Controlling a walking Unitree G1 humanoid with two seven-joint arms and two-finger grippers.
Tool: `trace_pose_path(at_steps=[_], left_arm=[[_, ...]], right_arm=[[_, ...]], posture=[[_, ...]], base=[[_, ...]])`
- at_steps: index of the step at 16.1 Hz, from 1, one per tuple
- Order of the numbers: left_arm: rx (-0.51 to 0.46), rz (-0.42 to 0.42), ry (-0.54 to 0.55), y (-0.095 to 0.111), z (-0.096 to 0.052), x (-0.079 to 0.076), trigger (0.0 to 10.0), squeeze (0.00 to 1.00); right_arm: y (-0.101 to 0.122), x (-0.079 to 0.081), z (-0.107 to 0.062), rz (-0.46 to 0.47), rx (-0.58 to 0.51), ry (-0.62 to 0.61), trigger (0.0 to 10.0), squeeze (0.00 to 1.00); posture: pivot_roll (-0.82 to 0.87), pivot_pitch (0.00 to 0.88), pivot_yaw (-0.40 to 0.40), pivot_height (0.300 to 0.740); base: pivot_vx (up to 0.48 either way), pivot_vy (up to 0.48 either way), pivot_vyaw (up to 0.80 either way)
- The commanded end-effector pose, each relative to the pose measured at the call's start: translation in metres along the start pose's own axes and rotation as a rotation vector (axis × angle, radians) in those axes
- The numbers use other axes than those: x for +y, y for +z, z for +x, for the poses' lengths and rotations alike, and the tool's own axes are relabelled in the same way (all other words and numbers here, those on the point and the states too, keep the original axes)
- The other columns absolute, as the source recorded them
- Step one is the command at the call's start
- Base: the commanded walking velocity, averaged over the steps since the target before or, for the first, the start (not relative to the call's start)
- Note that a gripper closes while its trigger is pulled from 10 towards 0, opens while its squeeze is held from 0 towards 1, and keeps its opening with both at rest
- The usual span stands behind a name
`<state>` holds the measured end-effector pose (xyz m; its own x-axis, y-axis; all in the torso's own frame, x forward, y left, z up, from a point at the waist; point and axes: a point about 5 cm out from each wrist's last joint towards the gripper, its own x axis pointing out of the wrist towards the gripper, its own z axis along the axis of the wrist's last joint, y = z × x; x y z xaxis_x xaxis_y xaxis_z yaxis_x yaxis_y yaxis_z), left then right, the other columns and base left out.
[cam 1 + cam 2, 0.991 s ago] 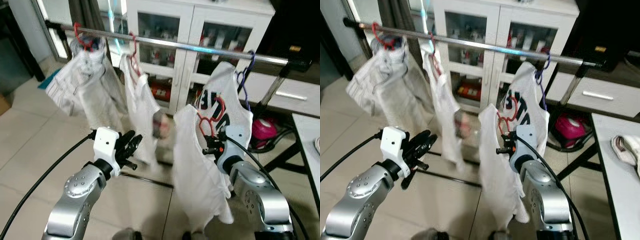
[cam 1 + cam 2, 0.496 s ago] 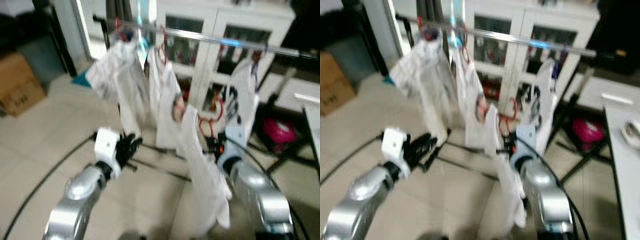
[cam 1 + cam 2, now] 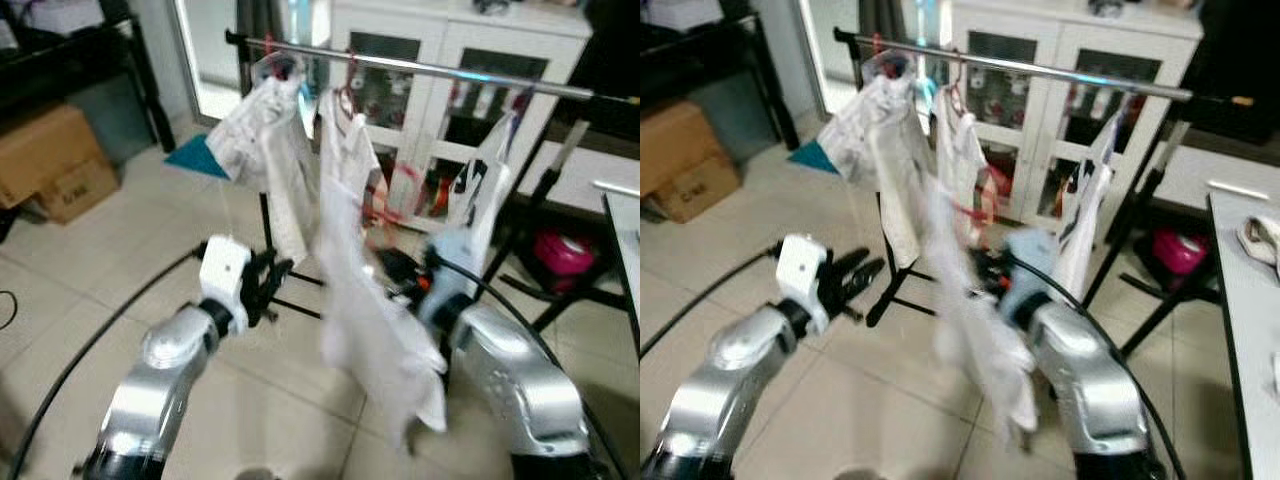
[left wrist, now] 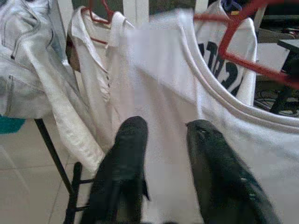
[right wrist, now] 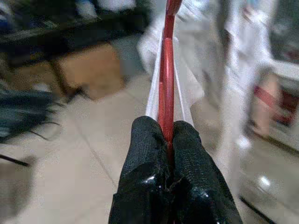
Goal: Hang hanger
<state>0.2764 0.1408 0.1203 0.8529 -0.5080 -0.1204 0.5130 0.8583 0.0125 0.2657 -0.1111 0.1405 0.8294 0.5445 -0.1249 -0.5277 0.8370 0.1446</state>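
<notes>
A red hanger (image 5: 166,70) with a white shirt (image 3: 365,320) is pinched tightly by the right gripper (image 5: 167,140) and carried below the rail (image 3: 470,72); bringing it to the left gripper seems next. The left gripper (image 4: 166,135) is held open, empty.

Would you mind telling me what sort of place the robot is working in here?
Most likely a room in a home used for drying or storing laundry. A metal clothes rail carries hung garments, a white glass-door cabinet stands behind it, and the floor is tiled. The right gripper grips a red hanger.

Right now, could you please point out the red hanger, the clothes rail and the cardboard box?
red hanger (image 5: 167,70): right wrist view, its bar above the right hand.
clothes rail (image 3: 440,68): left eye view, bare middle stretch.
cardboard box (image 3: 50,155): left eye view, front face.
</notes>
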Motion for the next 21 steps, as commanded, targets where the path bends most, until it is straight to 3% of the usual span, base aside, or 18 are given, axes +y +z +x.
trace_pose_path(at_steps=[1, 2, 4, 5, 10, 14, 15, 21], left_arm=[[-0.014, 0.026, 0.012, 0.005, 0.009, 0.0, 10.0, 1.0], [-0.019, 0.04, 0.021, 0.007, 0.012, 0.001, 10.0, 0.97], [-0.032, 0.049, 0.044, 0.01, 0.017, 0.004, 10.0, 0.1], [-0.075, 0.048, 0.044, 0.015, 0.021, 0.004, 10.0, 0.0], [-0.187, 0.027, -0.07, 0.029, 0.029, -0.004, 10.0, 0.0], [-0.151, 0.028, -0.044, 0.024, 0.035, 0.002, 10.0, 0.0], [-0.15, 0.026, -0.007, 0.024, 0.037, 0.007, 0.0, 0.0], [-0.158, 0.035, -0.04, 0.023, 0.039, 0.006, 0.0, 0.0]], right_arm=[[0.015, 0.009, 0.001, -0.024, -0.066, 0.068, 0.0, 0.0], [0.017, 0.012, 0.001, -0.025, -0.075, 0.087, 0.0, 0.0], [0.019, 0.017, 0.0, -0.034, -0.089, 0.128, 0.0, 0.0], [0.02, 0.02, -0.001, -0.047, -0.097, 0.167, 0.0, 0.0], [0.017, 0.03, -0.003, -0.085, -0.081, 0.241, 0.0, 0.0], [0.017, 0.033, -0.003, -0.089, -0.088, 0.275, 0.0, 0.0], [0.016, 0.034, -0.003, -0.088, -0.091, 0.285, 0.0, 0.0], [0.015, 0.037, -0.005, -0.076, -0.1, 0.296, 0.0, 0.0]], posture=[[0.0, 0.0, 0.011, 0.74], [0.0, 0.0, 0.013, 0.74], [0.0, 0.0, 0.018, 0.74], [-0.01, 0.0, 0.02, 0.74], [-0.01, 0.0, 0.024, 0.74], [-0.02, 0.0, 0.031, 0.74], [-0.02, 0.0, 0.034, 0.74], [-0.03, 0.0, 0.041, 0.74]], base=[[0.0, 0.0, 0.0], [0.0, 0.0, 0.0], [0.0, 0.0, 0.0], [0.0, 0.0, 0.0], [0.0, 0.0, 0.0], [0.0, 0.0, 0.0], [0.0, 0.0, 0.0], [0.0, 0.0, 0.0]])
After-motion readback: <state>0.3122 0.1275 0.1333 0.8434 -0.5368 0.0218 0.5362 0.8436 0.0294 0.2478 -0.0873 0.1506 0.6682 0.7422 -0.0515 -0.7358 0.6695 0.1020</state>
